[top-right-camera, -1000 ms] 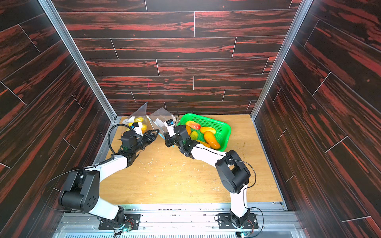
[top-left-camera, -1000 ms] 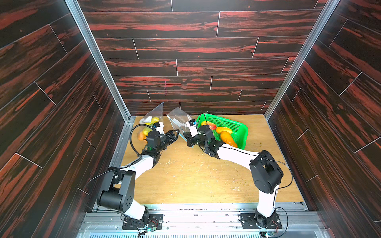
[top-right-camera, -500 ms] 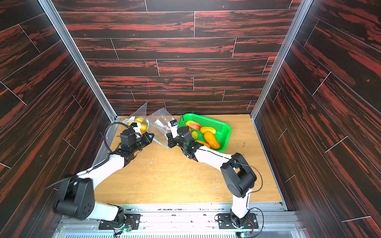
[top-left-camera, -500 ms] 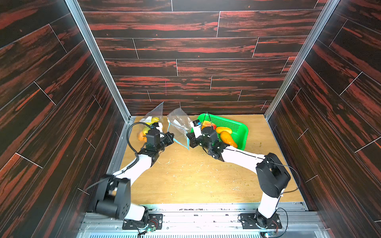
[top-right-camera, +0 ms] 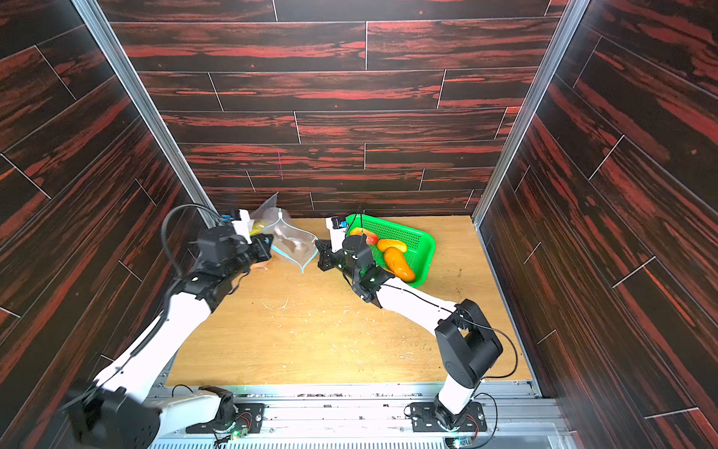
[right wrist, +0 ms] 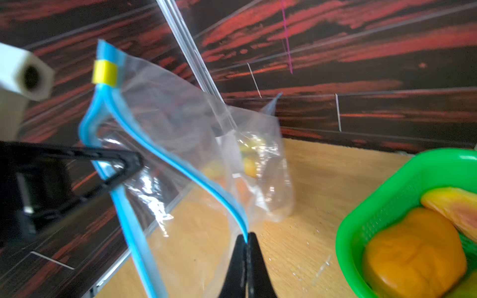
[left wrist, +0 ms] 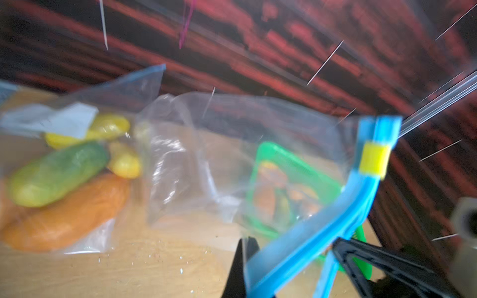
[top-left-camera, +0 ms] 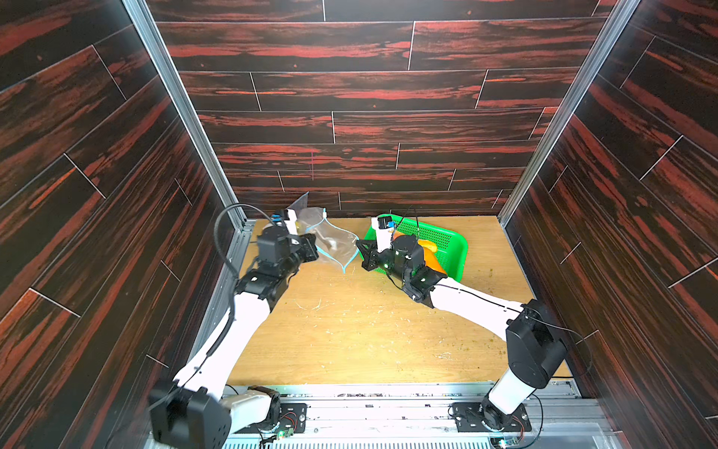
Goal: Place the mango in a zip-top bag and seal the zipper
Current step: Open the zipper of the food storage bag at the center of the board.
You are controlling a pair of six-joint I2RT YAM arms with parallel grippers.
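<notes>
At your right claw [right wrist: 247,238] the jaws are pressed flat together on one blue lip of the zip-top bag [right wrist: 196,144]. Across the mouth, your left claw [left wrist: 245,247] is clamped the same way on the other lip. The bag hangs between the two claws with its mouth partly spread and nothing inside. A yellow tab [right wrist: 104,73] sits on the zipper track, just past the left claw's pinch.

I judge you are at the opening step: the mouth is held and no fruit is loaded. Next, one claw has to let go to fetch the fruit. The other must keep the thin, limp film from collapsing shut.

The mango [right wrist: 413,255] lies in the green basket [right wrist: 374,185], just beside the right claw on the side away from the bag. It looks plump, orange and smooth-skinned, and it lies among other fruit. Beyond the left claw, by the back wall, a second bag [left wrist: 124,87] already holds fruit.
</notes>
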